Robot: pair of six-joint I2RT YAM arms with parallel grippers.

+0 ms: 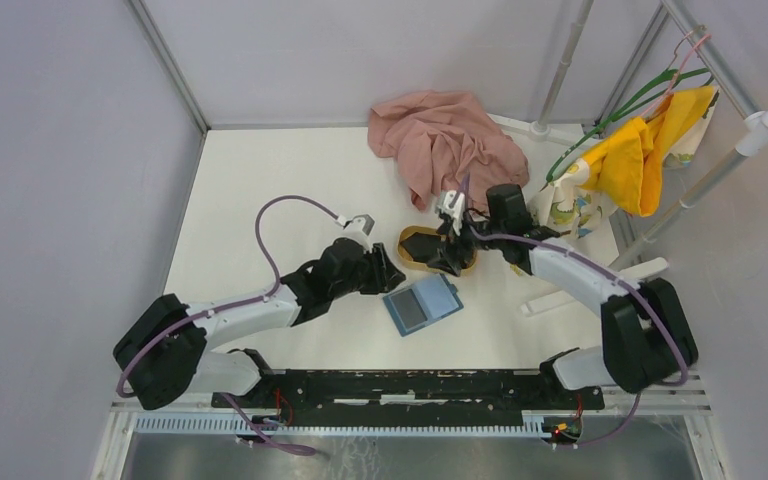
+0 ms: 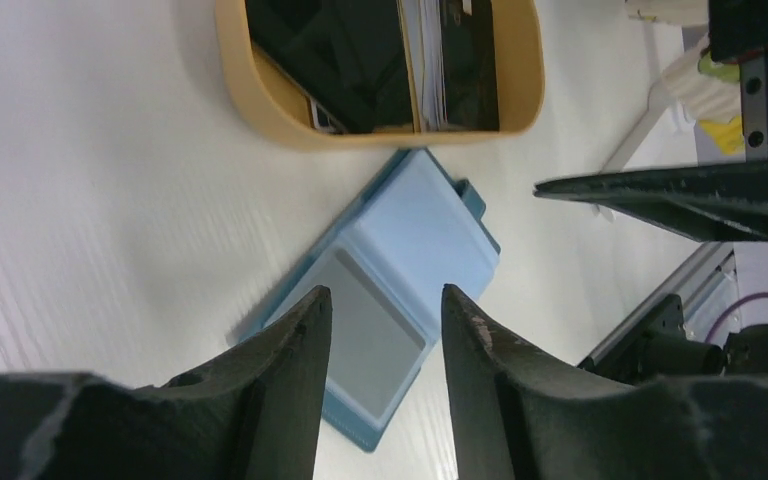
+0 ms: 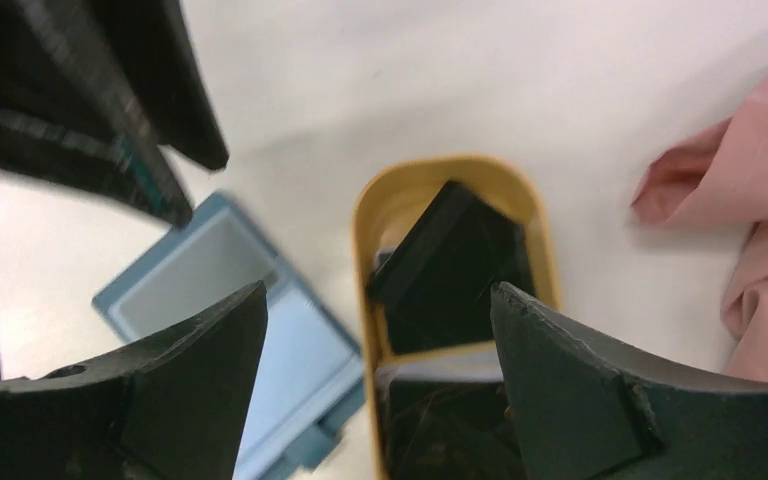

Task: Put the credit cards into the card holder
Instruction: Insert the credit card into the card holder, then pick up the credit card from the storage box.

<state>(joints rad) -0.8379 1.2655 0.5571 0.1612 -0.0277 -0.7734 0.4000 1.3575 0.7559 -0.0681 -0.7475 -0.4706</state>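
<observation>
The left arm's fingers hung half-spread and empty over the open teal-blue folding card holder, which lay flat on the white desk, pale inside up. At its twelve o'clock, the oval tan wooden tray held the thin black credit cards; the right arm's fingers hovered above them, released wide, grasping nothing.
</observation>
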